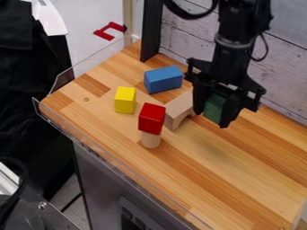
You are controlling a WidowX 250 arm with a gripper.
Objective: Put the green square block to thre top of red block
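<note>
My gripper hangs over the right-middle of the wooden counter, shut on the green block, which sits between its two fingers. The red block rests on top of an upright, light wooden cylinder, to the left of the gripper and apart from it. Part of the green block is hidden behind the fingers.
A natural wood arch block lies between the red block and the gripper. The blue block is farther back, and the yellow block stands to the left. A clear rim edges the wooden counter.
</note>
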